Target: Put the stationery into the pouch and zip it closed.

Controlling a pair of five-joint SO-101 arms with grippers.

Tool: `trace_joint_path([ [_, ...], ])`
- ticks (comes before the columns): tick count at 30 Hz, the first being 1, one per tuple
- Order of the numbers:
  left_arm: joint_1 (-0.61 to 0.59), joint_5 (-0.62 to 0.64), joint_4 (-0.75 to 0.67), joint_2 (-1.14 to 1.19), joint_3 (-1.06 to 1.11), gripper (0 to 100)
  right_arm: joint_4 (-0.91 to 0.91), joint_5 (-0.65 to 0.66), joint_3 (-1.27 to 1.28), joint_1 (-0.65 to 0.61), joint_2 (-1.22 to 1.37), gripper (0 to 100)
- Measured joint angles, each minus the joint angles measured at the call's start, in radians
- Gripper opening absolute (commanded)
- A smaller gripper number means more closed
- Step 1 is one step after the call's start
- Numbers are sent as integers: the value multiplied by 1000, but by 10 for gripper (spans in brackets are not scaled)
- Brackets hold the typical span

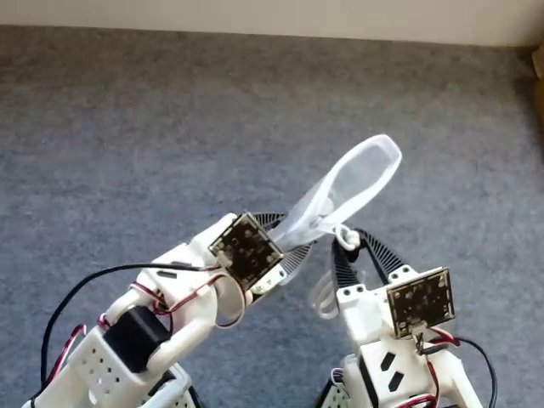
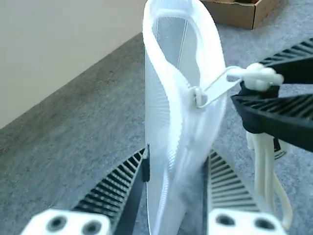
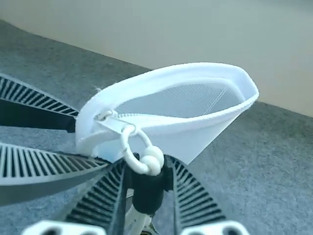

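1. Nearest, above the near edge of the surface [image 1: 127, 127], about midway along it: left tool [image 2: 177, 155] part open around the near end of the pouch [image 2: 181, 73], mesh loose between both jaws.
2. Just beside, toward the right edge: right tool [image 3: 146, 171] clamped on the knotted pull cord [image 3: 146, 160], with white loops [image 2: 264, 166] hanging slack below.
3. Cord tied to the zipper slider [image 3: 105, 116]. Slider close to the left tool's end, with a short closed stretch of zip between slider and jaws.
4. Farther out: rest of the pouch held up off the surface, leaning toward the far right corner. Mouth gaping wide, zip open along most of its length.
5. Stationery: cannot tell whether inside. Thin pale line visible through the mesh, nothing firmer.
6. Judged step: zipping, barely started. Loading presumably done, unconfirmed.
7. Next move, as a guess: clench the left tool as an anchor, then draw the right tool and cord away along the zip line toward the far end.
8. Pull in line with the teeth, not sideways, and tension the gaping lips enough to meet ahead of the slider. Risks: jammed slider, or cord slipping out of the grip.
9. Farthest: cardboard box [image 2: 239, 12] at the far right edge, well apart from everything above.
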Motion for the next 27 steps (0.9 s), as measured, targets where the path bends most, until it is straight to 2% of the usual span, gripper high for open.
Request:
trace_joint_path([
  [13, 2, 6, -32, -23, 0, 174, 3, 0, 0, 0, 0, 5],
  [19, 37, 8, -35, -23, 0, 75, 20, 0, 0, 0, 0, 5],
  [27, 46, 8, -35, -37, 31, 5, 20, 0, 0, -3, 0, 5],
])
